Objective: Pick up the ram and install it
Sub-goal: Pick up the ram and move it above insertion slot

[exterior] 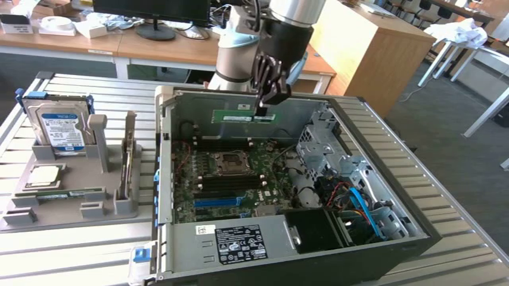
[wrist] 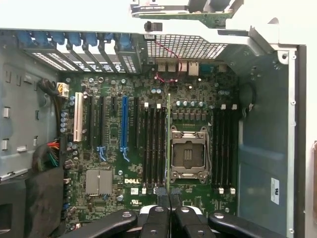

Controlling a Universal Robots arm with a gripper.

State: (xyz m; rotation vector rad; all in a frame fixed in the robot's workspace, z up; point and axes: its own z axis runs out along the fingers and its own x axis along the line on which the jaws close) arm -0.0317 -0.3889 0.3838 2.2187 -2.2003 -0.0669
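Hanging on edge over the open computer case [exterior: 413,238], the ram [exterior: 237,114] is held in the air. Its long axis runs from 9 o'clock to 3 o'clock in the exterior view, and the 3 o'clock end sits slightly lower. Its flat face with a white label is turned toward that camera.

The gripper [exterior: 261,109] comes down from 12 o'clock and is clamped tight on the stick's upper edge, nearer its 3 o'clock end. In the wrist view the ram [wrist: 168,139] shows as a thin green edge between the pressed-together fingers [wrist: 157,218]. There it lies parallel to the black memory slots [wrist: 153,148], between them and the processor socket [wrist: 188,154].

On the exterior dial the stick hangs at 12 o'clock from the socket on the motherboard [exterior: 211,199]. Well apart, at 9 o'clock from the case, a grey tray [exterior: 71,213] holds a hard drive [exterior: 62,126] and another green stick [exterior: 59,194].
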